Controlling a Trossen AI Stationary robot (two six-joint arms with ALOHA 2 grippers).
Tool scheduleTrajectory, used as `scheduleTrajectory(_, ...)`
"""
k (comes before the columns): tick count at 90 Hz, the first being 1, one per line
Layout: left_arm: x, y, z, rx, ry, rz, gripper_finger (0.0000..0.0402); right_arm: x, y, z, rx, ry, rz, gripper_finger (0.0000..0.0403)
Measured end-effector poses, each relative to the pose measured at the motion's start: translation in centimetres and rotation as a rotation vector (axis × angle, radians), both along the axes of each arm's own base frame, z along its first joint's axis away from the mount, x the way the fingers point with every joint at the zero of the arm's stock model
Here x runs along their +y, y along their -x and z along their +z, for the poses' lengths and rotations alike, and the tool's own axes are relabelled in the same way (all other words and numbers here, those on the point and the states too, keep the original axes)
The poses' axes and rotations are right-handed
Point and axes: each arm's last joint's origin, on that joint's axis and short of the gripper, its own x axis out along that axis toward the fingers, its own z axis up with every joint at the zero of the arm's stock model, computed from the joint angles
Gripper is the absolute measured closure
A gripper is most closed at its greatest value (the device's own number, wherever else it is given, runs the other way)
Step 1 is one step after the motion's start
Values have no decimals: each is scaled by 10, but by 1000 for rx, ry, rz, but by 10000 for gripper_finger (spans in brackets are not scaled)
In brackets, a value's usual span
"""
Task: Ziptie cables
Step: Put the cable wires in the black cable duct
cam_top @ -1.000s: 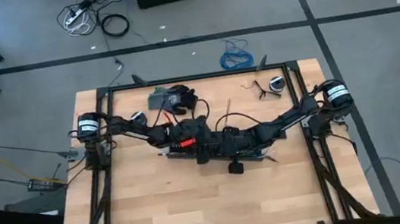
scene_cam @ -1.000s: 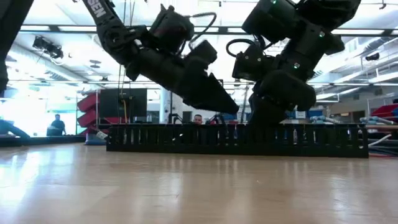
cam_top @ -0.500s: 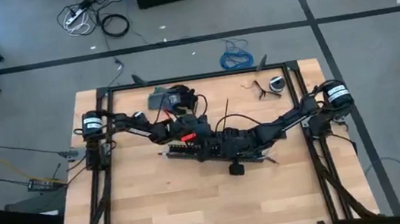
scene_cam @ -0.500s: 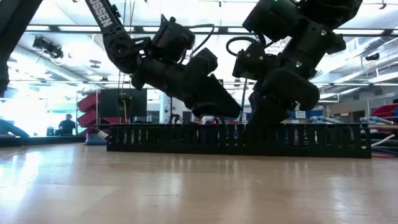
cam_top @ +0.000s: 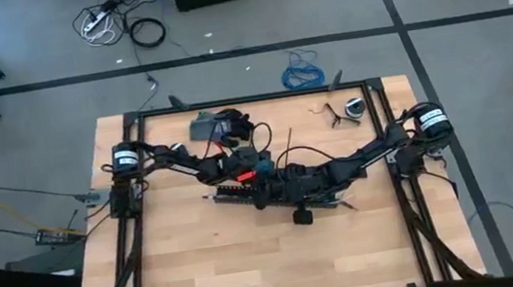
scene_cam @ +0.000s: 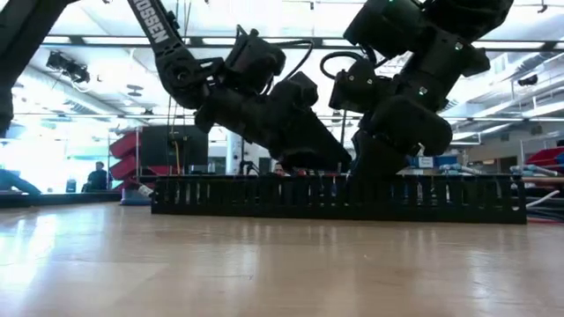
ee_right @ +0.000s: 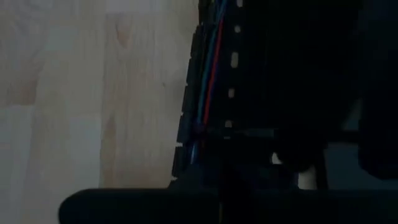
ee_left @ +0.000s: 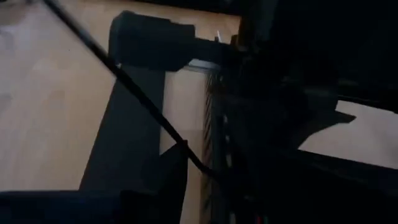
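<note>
Left gripper [scene_cam: 330,163] shifted lower toward slotted black duct [scene_cam: 335,198], right gripper [scene_cam: 370,172] unchanged beside it, both jaw states impossible to tell, cables [ee_right: 208,68] lying inside duct, mostly hidden.

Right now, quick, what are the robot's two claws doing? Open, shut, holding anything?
Left gripper: down at the black slotted strip mid-table; open or shut cannot be told.
Right gripper: down at the same strip; cannot be told either.

I see the slotted duct [scene_cam: 335,198] lying mid-table, cables [ee_right: 208,74] inside it, both arms meeting above it.
</note>
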Motion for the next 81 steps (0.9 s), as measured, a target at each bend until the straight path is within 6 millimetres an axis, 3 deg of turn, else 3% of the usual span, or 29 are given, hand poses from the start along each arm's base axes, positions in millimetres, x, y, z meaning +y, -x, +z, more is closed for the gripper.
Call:
scheduleTrajectory(13, 0, 0, 0, -4, -15, 1, 288, 0, 0, 0, 7, 5, 5, 402)
scheduleTrajectory(31, 1, 0, 0, -14, -75, -14, 390, 0, 1, -1, 11, 7, 5, 403)
scheduleTrajectory(81, 3, 4, -7, 78, -129, 39, 401, 0, 1, -1, 17, 15, 12, 403)
